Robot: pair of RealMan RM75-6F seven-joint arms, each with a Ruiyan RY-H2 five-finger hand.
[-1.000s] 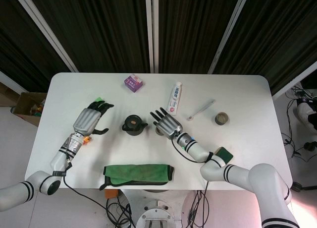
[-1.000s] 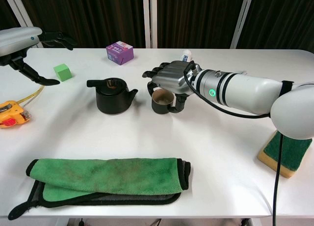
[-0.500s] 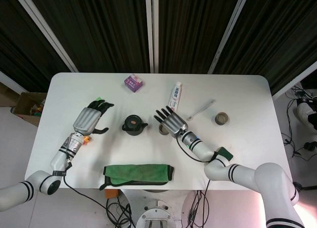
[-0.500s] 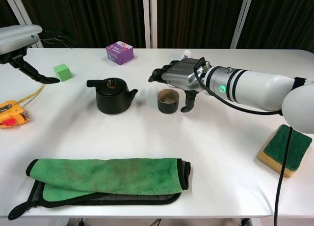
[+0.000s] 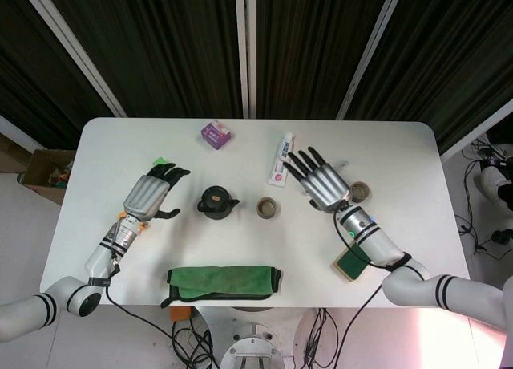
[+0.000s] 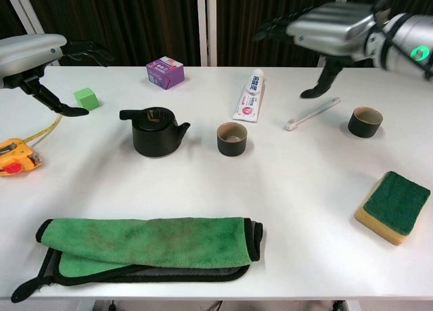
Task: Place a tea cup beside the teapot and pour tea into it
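Backdrop: dark slatted curtains behind a white surface.
Teapot: black, upright near the middle of the surface, lid opening showing on top.
Teapot long axis: side to side in the chest view, straight handle out toward the left hand's side, spout toward the tea cup.
Tea cup: dark, upright, open mouth up, just beside the teapot on its spout side, not touching it; placing step judged done.
Left hand: raised above the surface on the teapot's handle side, fingers spread and slightly curled, holding nothing.
Right hand: lifted high and well off to the far side of the tea cup, fingers splayed wide, holding nothing.
Nearer hand: left, by judgement, with the handle end turned its way and nothing between.
Direction of teapot from left hand: toward the robot's right and lower, in the chest view.
Pour direction: likely a tilt toward the spout, over the tea cup's mouth.
Bystanders: second cup, toothbrush and toothpaste tube lying under or near the right hand; green cloth along the near edge.
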